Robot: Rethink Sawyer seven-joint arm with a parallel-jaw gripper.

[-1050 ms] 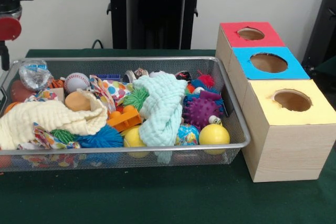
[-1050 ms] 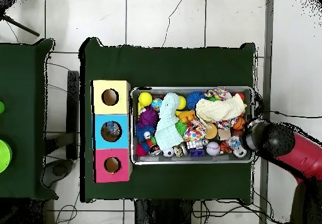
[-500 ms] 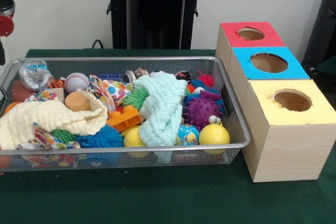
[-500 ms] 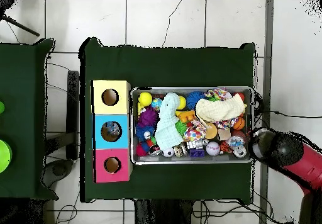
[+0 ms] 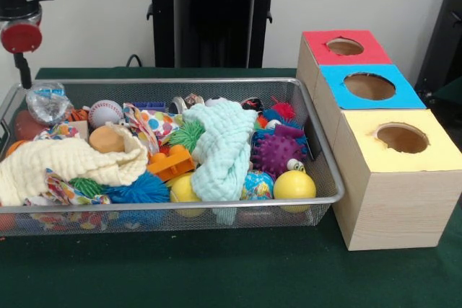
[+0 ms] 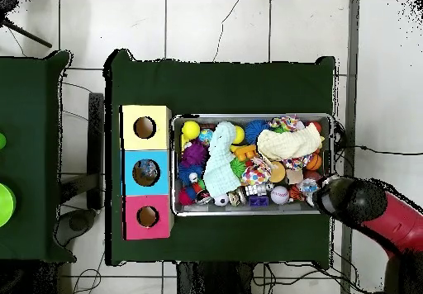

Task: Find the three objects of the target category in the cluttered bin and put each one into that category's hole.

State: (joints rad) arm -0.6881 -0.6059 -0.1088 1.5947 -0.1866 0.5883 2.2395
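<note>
- The arm (image 6: pixel 376 212) reaches over the corner of the bin (image 5: pixel 173 203); in the front view its red and black end shows at the top left edge.
- The hand (image 5: pixel 22 41) hangs above the bin's left end in the front view. Whether it is released or clenched cannot be told from either view.
- The bin is a wire mesh tray standing on the green worktop (image 5: pixel 216 272), filled with mixed toys and cloths.
- A mint cloth (image 5: pixel 220 149) lies across the middle of the bin, draped toward the front rim.
- A cream cloth (image 5: pixel 65 164) covers the front left part of the bin.
- A baseball (image 5: pixel 105 112) lies near the back left, beside a crumpled clear wrapper (image 5: pixel 47 102).
- An orange block (image 5: pixel 170 163) sits between the two cloths.
- A purple spiky ball (image 5: pixel 276 152) lies at the right end, with a yellow ball (image 5: pixel 294 185) in front of it, against the rim.
- A blue spiky ball (image 5: pixel 137 190) lies at the front, just below the cream cloth.
- A wooden box (image 5: pixel 393 207) stands beside the bin's right end, touching or nearly touching it.
- Its top carries three round holes in a row: a red panel (image 5: pixel 345 47) farthest back, a blue panel (image 5: pixel 369 86) in the middle, a yellow panel (image 5: pixel 401 138) nearest the front.
- Which category is the target cannot be told; one object shows inside the blue panel's hole.
</note>
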